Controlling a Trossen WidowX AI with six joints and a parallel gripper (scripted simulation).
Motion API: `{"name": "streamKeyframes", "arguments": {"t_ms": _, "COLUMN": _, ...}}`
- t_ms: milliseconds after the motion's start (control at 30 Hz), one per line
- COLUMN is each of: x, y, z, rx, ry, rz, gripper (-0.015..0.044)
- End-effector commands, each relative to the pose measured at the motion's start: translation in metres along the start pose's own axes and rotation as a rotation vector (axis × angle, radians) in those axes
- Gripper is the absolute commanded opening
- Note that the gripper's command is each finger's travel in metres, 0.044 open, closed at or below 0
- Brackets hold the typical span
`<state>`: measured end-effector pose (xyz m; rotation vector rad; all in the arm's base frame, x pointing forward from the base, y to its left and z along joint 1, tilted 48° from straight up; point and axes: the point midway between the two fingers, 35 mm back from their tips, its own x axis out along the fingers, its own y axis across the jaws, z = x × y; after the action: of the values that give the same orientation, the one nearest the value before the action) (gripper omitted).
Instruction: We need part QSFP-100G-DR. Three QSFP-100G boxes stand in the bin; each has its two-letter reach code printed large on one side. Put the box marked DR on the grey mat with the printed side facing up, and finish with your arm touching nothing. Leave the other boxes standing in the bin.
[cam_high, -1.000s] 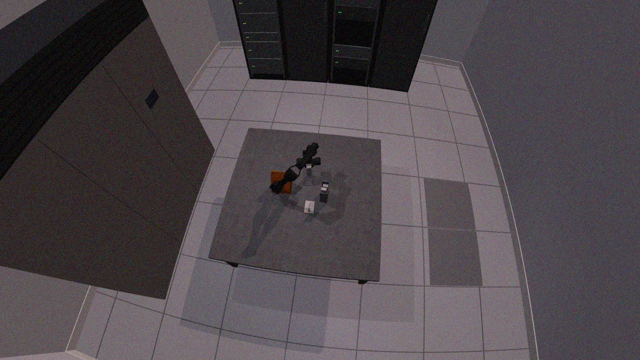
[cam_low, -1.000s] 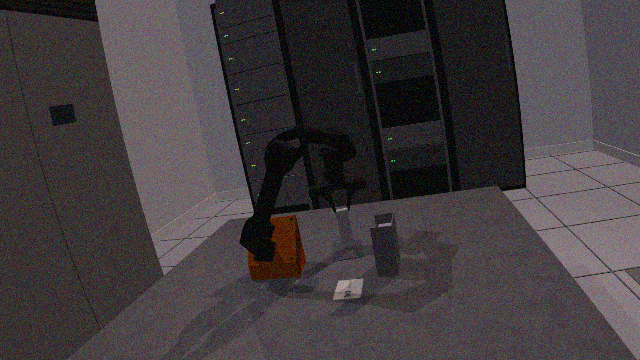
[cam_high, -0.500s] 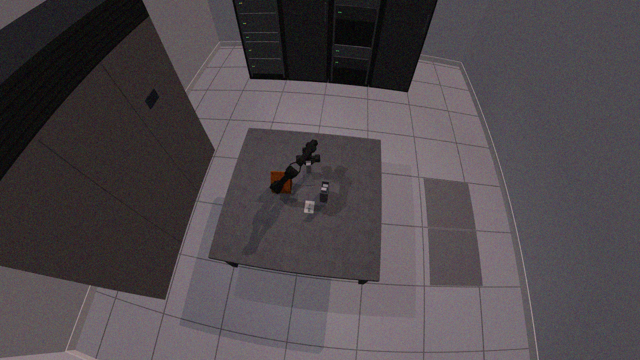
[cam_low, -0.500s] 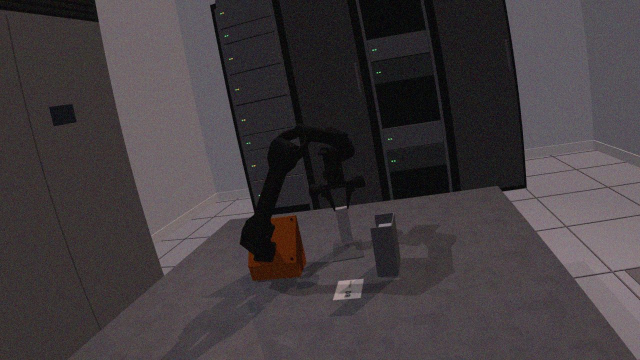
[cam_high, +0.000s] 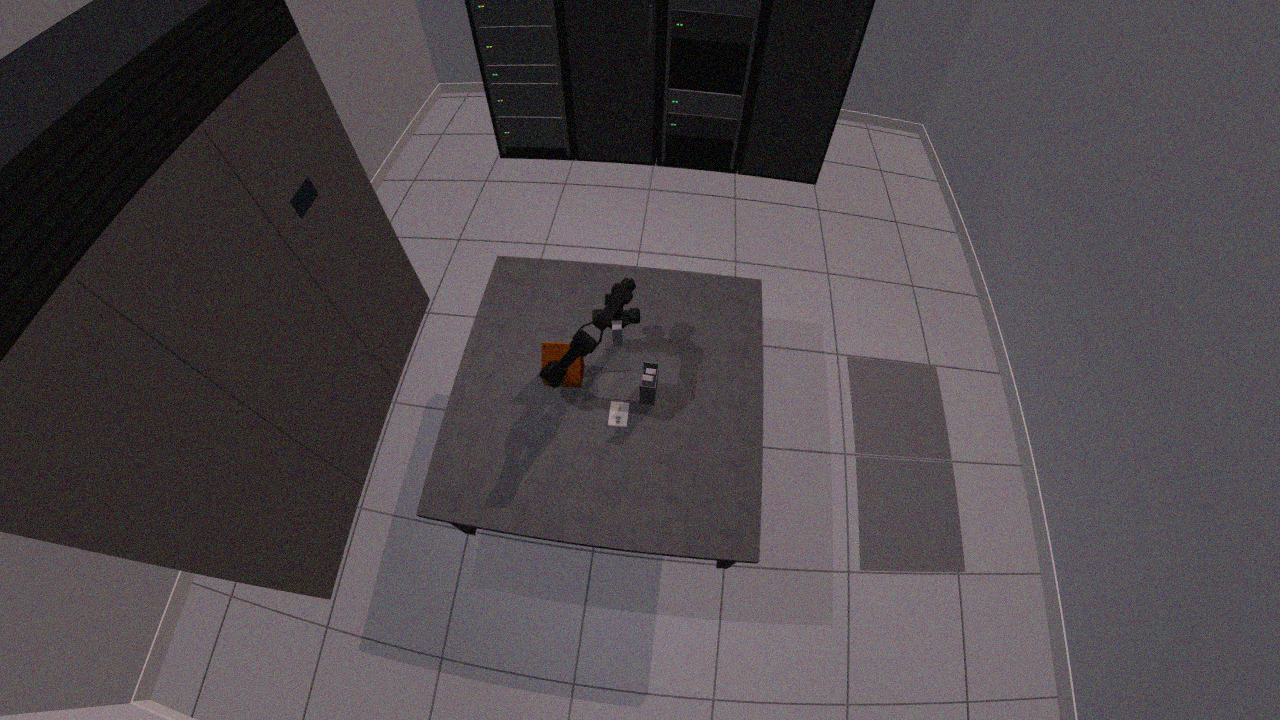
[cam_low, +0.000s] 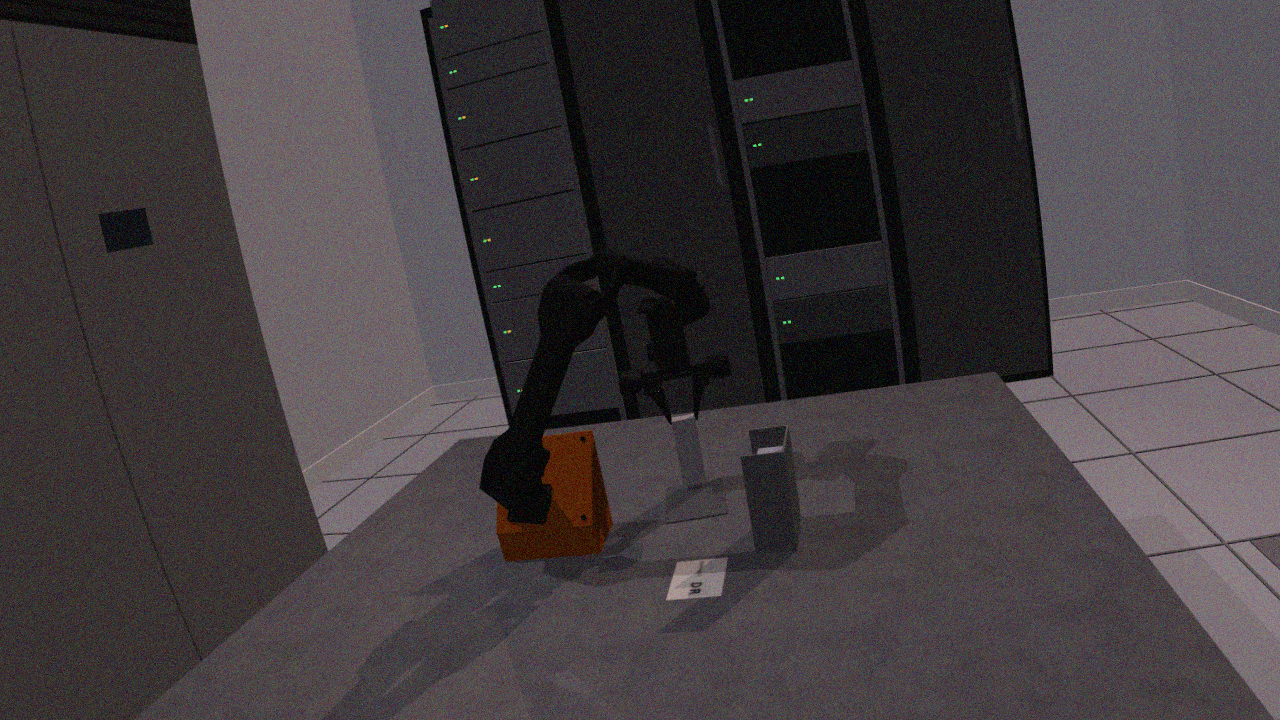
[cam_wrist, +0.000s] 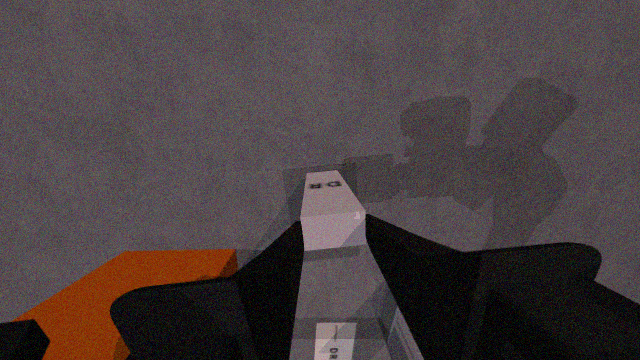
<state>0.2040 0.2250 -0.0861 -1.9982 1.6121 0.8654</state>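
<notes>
At the left, the black arm (cam_high: 583, 344) (cam_low: 559, 335) rises from an orange base (cam_high: 575, 349) (cam_low: 577, 474) (cam_wrist: 165, 265) on the table (cam_high: 680, 483) (cam_low: 859, 626) (cam_wrist: 150, 100). To its right, the pincer (cam_high: 616, 322) (cam_low: 683, 419) (cam_wrist: 332, 223) points down, partly open and clamped on the top of the DR box (cam_high: 616, 333) (cam_low: 689, 452) (cam_wrist: 333, 230).

The box hangs roughly upright, slim and pale, its DR print on a side face rather than on top; the wrist view shows the letters upside down. Its lower end is over the grey mat (cam_high: 616, 356) (cam_low: 707, 507) (cam_wrist: 295, 186), but whether they touch cannot be told. The mat hardly stands out from the table.

A white card (cam_high: 618, 413) (cam_low: 696, 579) (cam_wrist: 335, 345) marked DR lies nearer the exterior camera, cut off at the bottom of the wrist view. Farthest right, the grey bin (cam_high: 648, 392) (cam_low: 771, 501) stands upright with two pale box tops (cam_high: 648, 375) (cam_low: 770, 450) inside; its walls hide their sides, so no code can be read there.
</notes>
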Motion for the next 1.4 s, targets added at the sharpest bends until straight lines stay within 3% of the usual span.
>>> {"name": "streamKeyframes", "arguments": {"t_ms": 0, "x": 0.008, "y": 0.001, "z": 0.000, "rx": -0.004, "ry": 0.006, "rz": 0.004, "gripper": 0.0156}}
{"name": "streamKeyframes", "arguments": {"t_ms": 200, "x": 0.010, "y": 0.001, "z": 0.000, "rx": -0.003, "ry": 0.006, "rz": 0.004, "gripper": 0.0156}}
{"name": "streamKeyframes", "arguments": {"t_ms": 333, "x": 0.008, "y": 0.001, "z": 0.000, "rx": 0.004, "ry": 0.001, "rz": 0.007, "gripper": 0.0240}}
{"name": "streamKeyframes", "arguments": {"t_ms": 900, "x": -0.008, "y": 0.002, "z": 0.000, "rx": -0.004, "ry": 0.002, "rz": -0.001, "gripper": 0.0240}}
{"name": "streamKeyframes", "arguments": {"t_ms": 1167, "x": -0.031, "y": 0.009, "z": -0.004, "rx": 0.009, "ry": -0.136, "rz": -0.203, "gripper": 0.0240}}
{"name": "streamKeyframes", "arguments": {"t_ms": 1367, "x": -0.028, "y": 0.009, "z": -0.001, "rx": 0.008, "ry": -0.121, "rz": -0.175, "gripper": 0.0240}}
